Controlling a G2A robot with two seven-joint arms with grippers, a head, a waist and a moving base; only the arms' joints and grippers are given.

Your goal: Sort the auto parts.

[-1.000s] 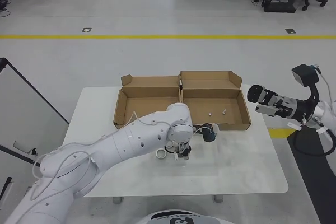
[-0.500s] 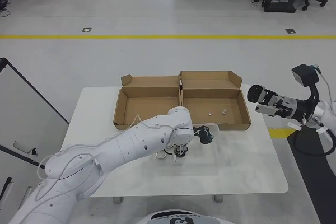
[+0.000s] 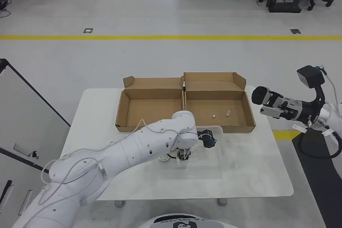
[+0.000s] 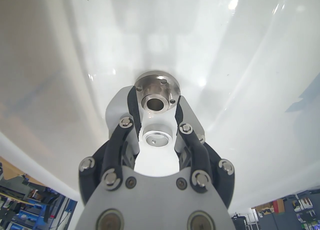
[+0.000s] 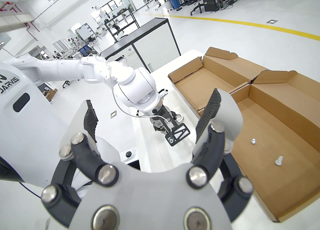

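The left gripper (image 4: 155, 100) is down at the white table (image 3: 245, 165), in front of the 2 cardboard boxes (image 3: 151, 108); its jaws are narrowly parted, straddling a flanged metal hub (image 4: 160, 84) that sits in a clear plastic bin on the table, pads (image 4: 132, 105) just beside its rim; a silver ring (image 4: 157, 138) lies between the fingers, nearer the palm; the right gripper (image 5: 153, 99) hangs wide open and empty off the table's right side; 2 small fasteners (image 3: 228, 112) lie in the right-hand box (image 3: 202, 108).
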